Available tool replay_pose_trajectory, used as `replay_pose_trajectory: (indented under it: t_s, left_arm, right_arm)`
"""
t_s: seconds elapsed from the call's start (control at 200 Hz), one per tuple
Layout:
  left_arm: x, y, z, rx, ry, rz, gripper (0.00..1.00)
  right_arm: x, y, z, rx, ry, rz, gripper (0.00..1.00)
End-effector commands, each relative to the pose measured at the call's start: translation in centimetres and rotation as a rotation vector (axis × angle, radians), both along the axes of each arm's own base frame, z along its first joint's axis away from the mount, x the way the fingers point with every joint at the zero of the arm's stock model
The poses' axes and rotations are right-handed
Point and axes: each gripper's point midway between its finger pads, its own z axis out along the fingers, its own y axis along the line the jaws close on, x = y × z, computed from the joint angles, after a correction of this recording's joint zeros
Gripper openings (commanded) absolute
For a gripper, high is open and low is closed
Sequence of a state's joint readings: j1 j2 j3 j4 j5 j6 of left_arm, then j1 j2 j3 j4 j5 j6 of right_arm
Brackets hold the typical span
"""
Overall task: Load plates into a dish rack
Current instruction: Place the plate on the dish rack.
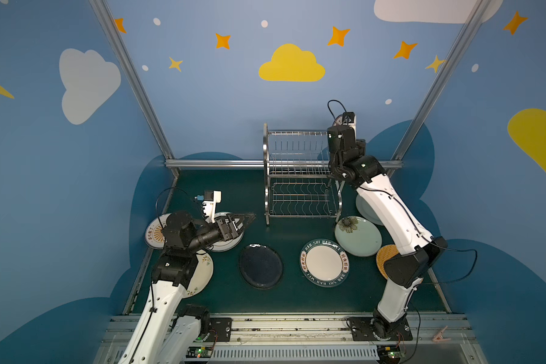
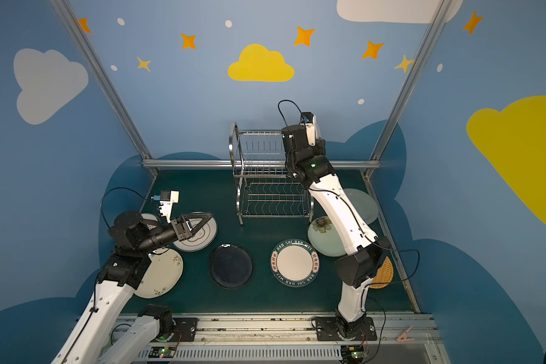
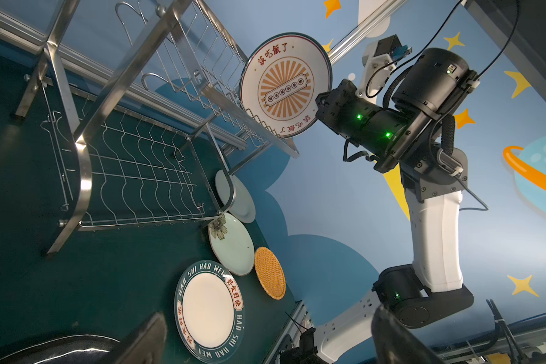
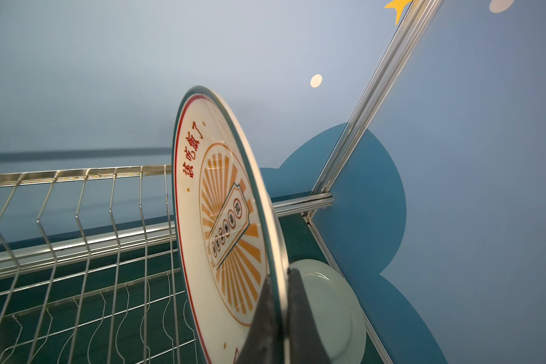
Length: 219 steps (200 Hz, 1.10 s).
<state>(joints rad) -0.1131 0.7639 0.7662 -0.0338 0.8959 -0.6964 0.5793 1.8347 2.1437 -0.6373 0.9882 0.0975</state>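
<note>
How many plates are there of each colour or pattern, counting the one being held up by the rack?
orange sunburst plates: 2
gold-ringed white plate: 1
white sprigged plate: 1
black plate: 1
green-lettered plate: 1
pale green plates: 2
orange woven plate: 1
Total: 9 plates
</note>
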Motion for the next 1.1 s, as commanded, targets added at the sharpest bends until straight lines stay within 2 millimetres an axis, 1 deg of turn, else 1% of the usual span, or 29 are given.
replay_pose_trajectory:
  t_s: [0.0, 0.06, 0.185, 0.265, 0.345, 0.596, 0.801, 1.091]
  left_arm:
    - [0.0, 0.1, 0.3, -0.005, -0.024, 0.001, 1.00]
    - [0.0, 0.1, 0.2, -0.006, -0.022, 0.002, 1.00]
    - [0.0, 0.1, 0.2, -0.006, -0.023, 0.001, 1.00]
    - [0.0, 0.1, 0.2, -0.006, -0.020, 0.003, 1.00]
    - [0.0, 0.1, 0.3, -0.006, -0.022, 0.005, 1.00]
    - [0.0, 0.1, 0.2, -0.005, -0.022, 0.006, 1.00]
    - [0.0, 0.3, 0.4, -0.004, -0.027, 0.011, 1.00]
    - [0.2, 0.5, 0.3, -0.017, -0.019, 0.016, 1.00]
  right_arm:
    - [-0.5, 0.7, 0.0, 0.016, 0.009, 0.010, 0.03]
    - [-0.5, 0.7, 0.2, 0.017, 0.006, 0.008, 0.05]
    - [-0.5, 0.8, 0.3, 0.021, 0.005, 0.013, 0.06]
    - [-0.4, 1.0, 0.4, 0.024, 0.003, 0.018, 0.04]
    - [-0.1, 1.1, 0.5, 0.017, -0.001, 0.021, 0.00]
    - [0.6, 1.3, 1.1, -0.029, -0.005, 0.001, 0.00]
    - [0.8, 1.2, 0.4, -0.050, 0.012, -0.015, 0.00]
    - [0.2, 1.8, -0.6, -0.043, 0.044, -0.008, 0.00]
